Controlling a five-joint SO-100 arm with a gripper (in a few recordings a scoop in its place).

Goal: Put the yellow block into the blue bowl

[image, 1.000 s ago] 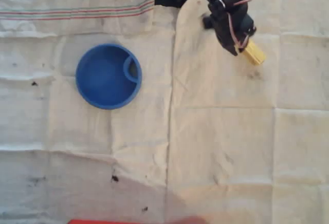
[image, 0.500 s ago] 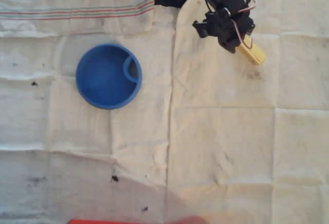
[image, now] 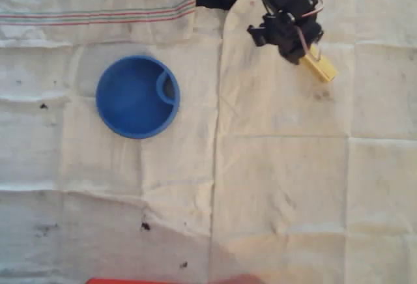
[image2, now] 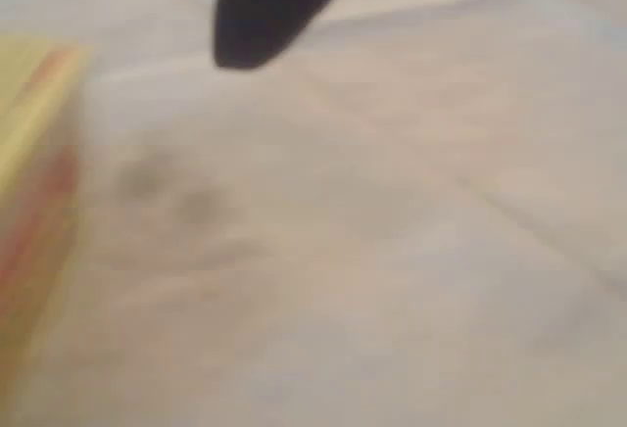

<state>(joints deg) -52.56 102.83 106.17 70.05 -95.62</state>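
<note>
On my overhead feed the black arm reaches in from the top edge, and its tool point(image: 301, 46) sits in the upper right of the frame, directly over the near end of the yellow block point(image: 320, 68). The block lies slanted on the creased, stained cloth point(image: 280, 180) that covers the desk, its free end pointing toward the lower right. The tool's body hides the near end of the block, but the fingers are partly open, not clamped on it.

The blue bowl point(image: 137, 96) rests well apart from the block, in the left half of the frame, with its small curved compartment on the right side of its rim. A thin red strip point(image: 130, 281) shows at the bottom edge.

My wrist feed is blurred: one dark fingertip point(image2: 260, 16) hangs at the top, and the yellow block point(image2: 24, 143) fills the left edge above the pale cloth.
</note>
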